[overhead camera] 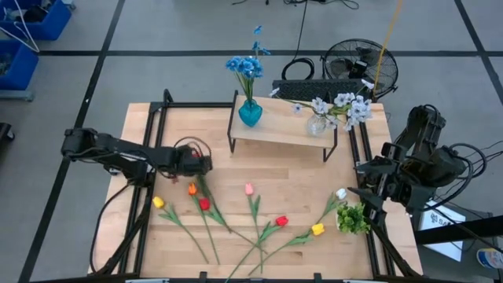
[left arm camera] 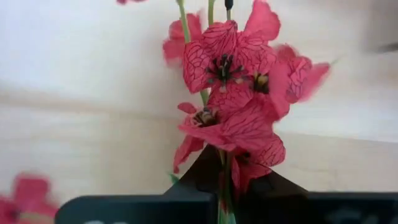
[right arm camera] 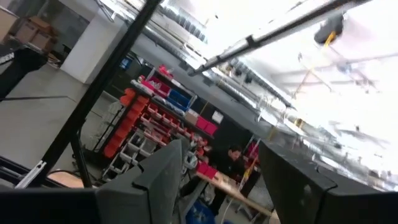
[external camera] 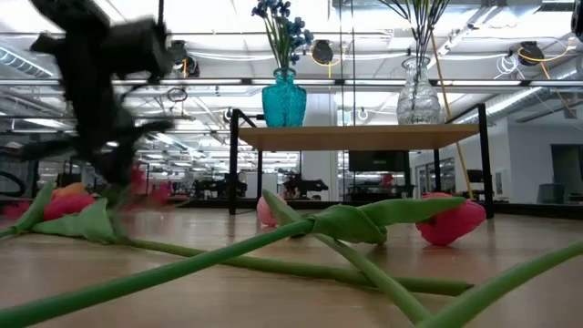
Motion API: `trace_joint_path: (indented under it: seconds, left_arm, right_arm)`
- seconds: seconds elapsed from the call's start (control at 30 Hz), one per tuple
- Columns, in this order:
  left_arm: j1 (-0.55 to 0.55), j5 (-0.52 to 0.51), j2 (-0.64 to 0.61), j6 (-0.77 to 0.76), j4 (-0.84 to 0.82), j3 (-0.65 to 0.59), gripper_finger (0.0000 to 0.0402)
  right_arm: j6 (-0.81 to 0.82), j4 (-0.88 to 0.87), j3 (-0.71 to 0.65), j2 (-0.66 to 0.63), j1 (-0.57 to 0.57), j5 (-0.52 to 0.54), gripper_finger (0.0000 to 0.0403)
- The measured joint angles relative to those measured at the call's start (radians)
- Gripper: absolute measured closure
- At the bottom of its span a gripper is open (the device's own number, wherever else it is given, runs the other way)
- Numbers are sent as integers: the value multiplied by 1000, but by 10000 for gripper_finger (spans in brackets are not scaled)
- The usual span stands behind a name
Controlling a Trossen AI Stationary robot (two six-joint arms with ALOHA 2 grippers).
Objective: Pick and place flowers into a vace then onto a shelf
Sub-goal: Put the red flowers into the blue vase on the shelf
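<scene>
**Operator:** What do you have?

**Me:** My left gripper (overhead camera: 206, 163) hangs over the desk's (overhead camera: 299, 169) left half, about midway between far and near edges. My jaws look pinched narrow on the thin green stem of a red-blossomed sprig (left arm camera: 230, 93), just under its lowest bloom.

**Operator:** How should the lift go?

**Me:** I think slow and straight up. The stem is slim and could twist or slide between my fingers, so I'd keep it hanging plumb before heading for a vase mouth. The teal vase (overhead camera: 250, 114) and the glass vase (overhead camera: 317, 126) already stand on the shelf (overhead camera: 283, 132) at the far edge, each with flowers in it, so the opening will be crowded.

**Operator:** Describe the sprig.

**Me:** It has papery red-pink petals with dark veins and dark centres, several blooms clustered up one stem.

**Operator:** And the rest?

**Me:** Tulips (overhead camera: 251, 206) lie fanned along the near edge. My right gripper (overhead camera: 365, 192) waits at the right edge, jaws wide and empty.
</scene>
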Motion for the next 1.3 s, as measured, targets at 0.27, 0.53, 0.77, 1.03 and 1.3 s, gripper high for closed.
trace_joint_path:
  seconds: [0.27,0.53,0.77,1.03,1.3]
  left_arm:
    - [-59,-288,-116,434,-14,379,390]
    - [-192,-538,-58,1162,36,892,391]
    - [-209,-685,98,1979,446,1117,391]
    - [-129,-671,231,2471,848,1145,391]
    - [-43,-588,275,2359,905,1146,391]
  right_arm:
    - [99,-3,0,0,-1,50,195]
    - [99,0,0,0,-1,49,195]
    - [136,-1,0,0,-1,49,195]
    - [177,-15,0,1,-1,48,195]
    - [176,-23,0,6,-1,48,195]
